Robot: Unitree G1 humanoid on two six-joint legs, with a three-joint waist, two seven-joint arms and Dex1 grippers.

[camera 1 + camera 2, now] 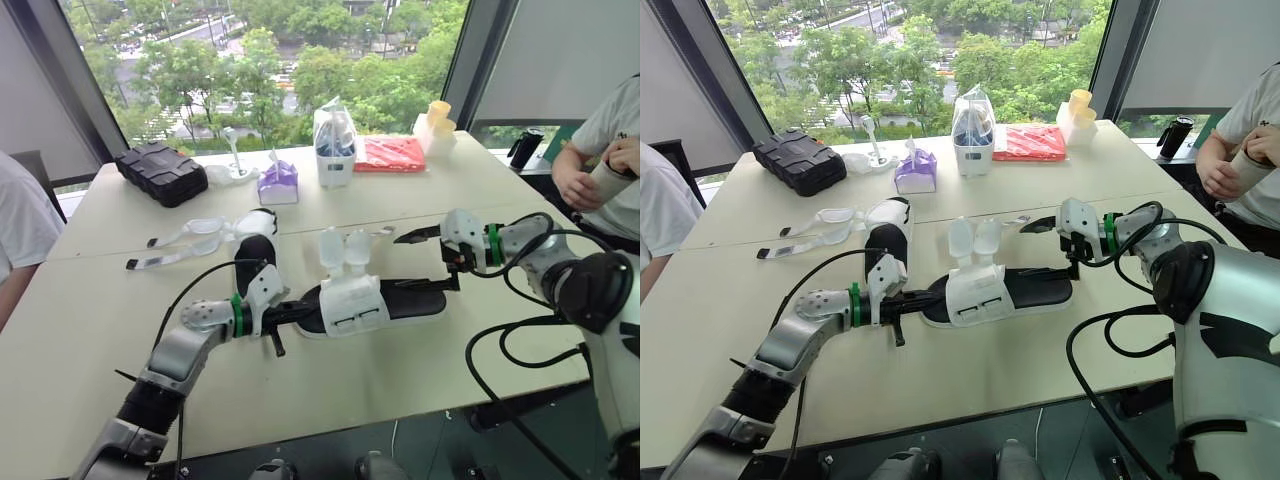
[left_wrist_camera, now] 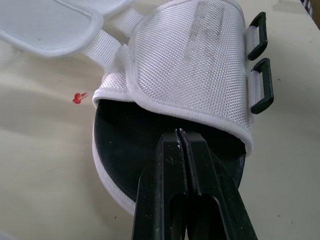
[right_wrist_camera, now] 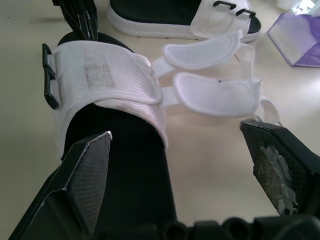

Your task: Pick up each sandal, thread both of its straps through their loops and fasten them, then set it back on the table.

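The near sandal [image 1: 352, 300] lies flat on the worktop [image 1: 400, 400] at the centre of the left eye view, with its black footbed up and its white upper across the middle. Its two straps [image 1: 345, 248] are unthreaded and flipped toward the upper part of the frame.

The left end effector [image 1: 303, 306] reaches in from the lower left to the sandal's toe end. The left wrist view adds the detail: the two fingers [image 2: 165, 165] are pressed together with a thin seam between them. They lie over the footbed with their tips at the hem of the upper. That view also shows both black loops [image 2: 261, 85] on the side of the upper, with nothing through them, and a small red speck [image 2: 79, 97] on the worktop beside the toe.

The right end effector [image 1: 436, 258] comes in from the right at the heel end. The right wrist view shows its fingers [image 3: 92, 170] spread wide apart, one above the footbed and the other above bare worktop. Neither touches the sandal.

The second sandal [image 1: 256, 240] lies left of centre in the left eye view, just beyond the first, with its straps [image 1: 185, 240] trailing toward the left edge. Toward the top of the frame stand a black case [image 1: 160, 172], a purple pack [image 1: 277, 183] and a red packet [image 1: 390, 153]. A person's arm [image 1: 590, 170] rests at the right edge.
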